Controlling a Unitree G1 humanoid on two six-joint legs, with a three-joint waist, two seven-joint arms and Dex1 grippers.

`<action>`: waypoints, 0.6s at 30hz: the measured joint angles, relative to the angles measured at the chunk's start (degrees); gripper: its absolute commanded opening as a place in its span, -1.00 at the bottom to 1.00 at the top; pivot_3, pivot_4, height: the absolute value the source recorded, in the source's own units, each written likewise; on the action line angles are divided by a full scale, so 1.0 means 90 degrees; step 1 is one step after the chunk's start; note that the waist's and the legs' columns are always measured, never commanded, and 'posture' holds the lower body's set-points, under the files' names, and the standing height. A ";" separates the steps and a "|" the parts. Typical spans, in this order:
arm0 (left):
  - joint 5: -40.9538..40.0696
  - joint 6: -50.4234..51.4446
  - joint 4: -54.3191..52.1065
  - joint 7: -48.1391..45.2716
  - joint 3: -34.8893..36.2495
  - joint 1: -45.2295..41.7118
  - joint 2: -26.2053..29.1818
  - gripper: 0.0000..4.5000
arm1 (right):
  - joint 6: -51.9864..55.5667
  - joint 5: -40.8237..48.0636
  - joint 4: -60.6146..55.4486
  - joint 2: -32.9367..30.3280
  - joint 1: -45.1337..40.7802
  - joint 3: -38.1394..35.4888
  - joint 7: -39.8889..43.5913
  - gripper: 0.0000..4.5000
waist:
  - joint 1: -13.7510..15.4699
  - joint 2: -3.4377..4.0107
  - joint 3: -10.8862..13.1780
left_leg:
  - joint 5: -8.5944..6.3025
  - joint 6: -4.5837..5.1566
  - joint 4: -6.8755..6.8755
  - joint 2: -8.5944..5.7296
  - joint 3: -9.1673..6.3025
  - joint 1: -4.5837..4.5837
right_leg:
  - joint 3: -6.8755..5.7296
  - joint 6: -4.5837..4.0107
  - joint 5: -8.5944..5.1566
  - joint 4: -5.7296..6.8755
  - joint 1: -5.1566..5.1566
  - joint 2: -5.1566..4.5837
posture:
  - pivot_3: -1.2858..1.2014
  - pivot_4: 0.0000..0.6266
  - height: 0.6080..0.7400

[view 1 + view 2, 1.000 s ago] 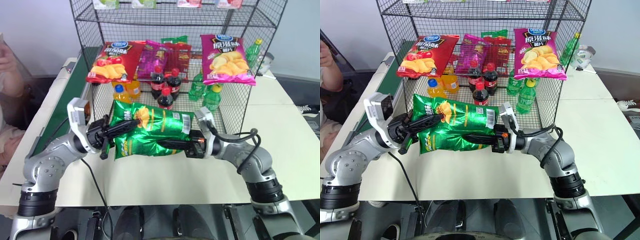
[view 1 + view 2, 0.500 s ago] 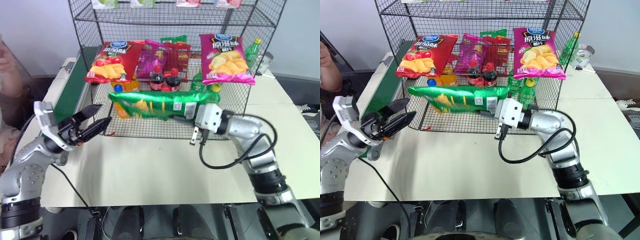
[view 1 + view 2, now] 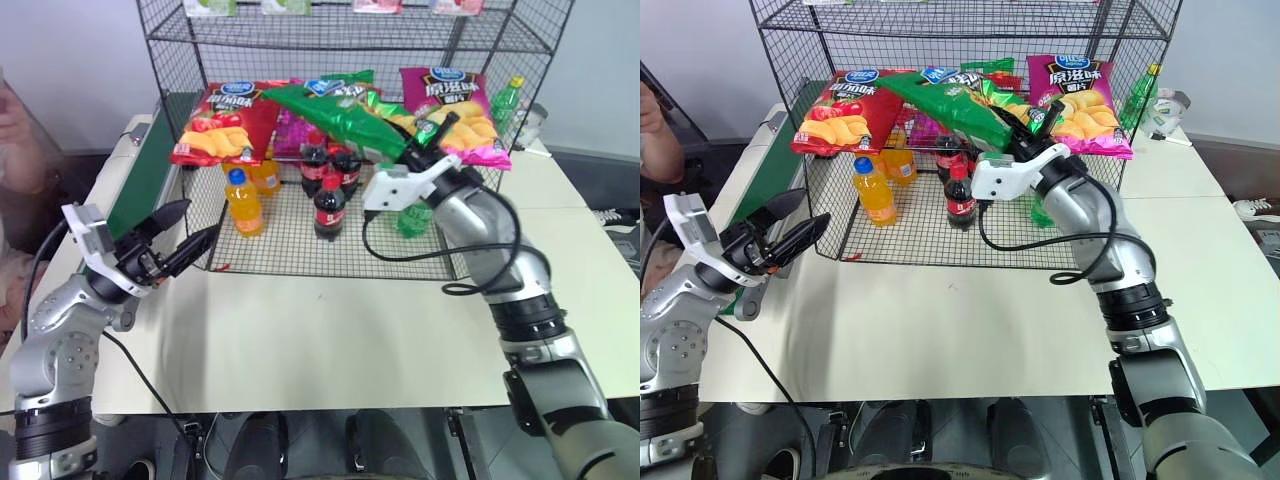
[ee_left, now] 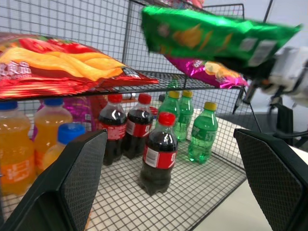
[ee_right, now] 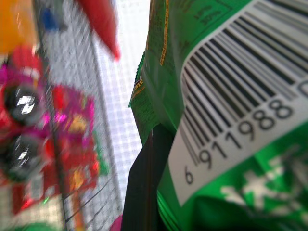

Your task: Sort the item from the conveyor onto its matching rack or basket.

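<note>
Gripping the green crisp bag (image 3: 335, 112) by one end, the right gripper (image 3: 425, 138) holds it aloft, tilted, in front of the black wire rack (image 3: 200, 45), over the middle shelf between the red crisp bag (image 3: 218, 124) and the magenta crisp bag (image 3: 450, 117). Well apart, the left gripper (image 3: 190, 238) hovers with its jaws spread and empty near the rack's lower corner, beside the conveyor (image 3: 140, 185).

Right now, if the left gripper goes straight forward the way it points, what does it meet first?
Probably the rack's wire front beside the orange bottle. The open left gripper aims at that low corner; the depth is unclear.
</note>
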 measured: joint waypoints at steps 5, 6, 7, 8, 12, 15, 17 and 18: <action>0.0106 -0.0053 -0.0047 0.0049 -0.0063 0.0170 -0.0028 0.99 | 0.0548 -0.0309 0.0386 0.0072 -0.0186 0.0275 -0.0346 -1.00 | 0.0003 0.0001 0.0000 | -0.0002 0.0004 -0.0003 0.0000 0.0001 -0.0004 | 0.0002 0.0000 0.0000 0.0000 -0.0006 0.0000 | 0.03 -0.52 0.98; 0.0127 -0.0091 -0.0048 0.0054 -0.0064 0.0184 -0.0027 0.99 | 0.0635 -0.0339 0.0446 0.0090 -0.0248 0.0323 -0.0411 -1.00 | 0.0003 0.0001 0.0000 | -0.0002 0.0004 -0.0002 0.0000 0.0001 -0.0003 | 0.0002 0.0000 0.0000 0.0000 -0.0006 0.0000 | 0.03 -0.52 0.98; 0.0133 -0.0109 -0.0052 0.0061 -0.0066 0.0206 -0.0029 0.99 | 0.0741 -0.0372 0.0505 0.0133 -0.0317 0.0369 -0.0480 -1.00 | 0.0001 0.0001 0.0000 | -0.0002 0.0004 -0.0002 0.0000 0.0001 -0.0003 | 0.0002 0.0000 0.0000 0.0001 -0.0006 0.0000 | 0.03 -0.52 0.98; 0.0137 -0.0113 -0.0055 0.0070 -0.0076 0.0218 -0.0043 0.99 | 0.0820 -0.0404 0.0593 0.0163 -0.0390 0.0403 -0.0557 -1.00 | 0.0001 0.0001 0.0000 | -0.0002 0.0004 -0.0003 0.0000 0.0001 -0.0003 | 0.0002 0.0000 0.0000 0.0002 -0.0006 0.0000 | 0.03 -0.52 0.98; 0.0158 -0.0136 -0.0073 0.0148 -0.0118 0.0241 -0.0120 0.99 | 0.1177 -0.0543 0.0888 0.0265 -0.0622 0.0548 -0.0733 -1.00 | 0.0001 0.0001 0.0000 | -0.0002 0.0004 -0.0002 0.0000 0.0001 -0.0004 | 0.0002 0.0000 0.0000 0.0002 -0.0007 0.0000 | 0.03 -0.52 0.98; 0.0203 -0.0163 -0.0093 0.0173 -0.0127 0.0240 -0.0135 0.99 | 0.1327 -0.0546 0.1032 0.0365 -0.0635 0.0677 -0.0802 -1.00 | 0.0001 0.0001 0.0000 | -0.0002 0.0004 -0.0002 0.0000 0.0001 -0.0004 | 0.0002 0.0000 0.0000 0.0002 -0.0007 0.0000 | 0.03 -0.52 0.98; 0.0231 -0.0190 -0.0093 0.0177 -0.0128 0.0239 -0.0151 0.99 | 0.1451 -0.0571 0.1127 0.0405 -0.0672 0.0744 -0.0861 -1.00 | 0.0001 0.0001 0.0000 | -0.0002 0.0004 -0.0002 0.0000 0.0002 -0.0004 | 0.0002 0.0000 0.0000 0.0002 -0.0007 0.0000 | 0.03 -0.52 0.98; 0.0251 -0.0220 -0.0092 0.0179 -0.0128 0.0239 -0.0162 0.99 | 0.1527 -0.0600 0.1173 0.0406 -0.0724 0.0797 -0.0888 -1.00 | 0.0001 0.0001 0.0000 | -0.0002 0.0004 -0.0002 0.0000 0.0002 -0.0004 | 0.0002 0.0000 0.0000 0.0003 -0.0008 0.0000 | 0.03 -0.52 0.98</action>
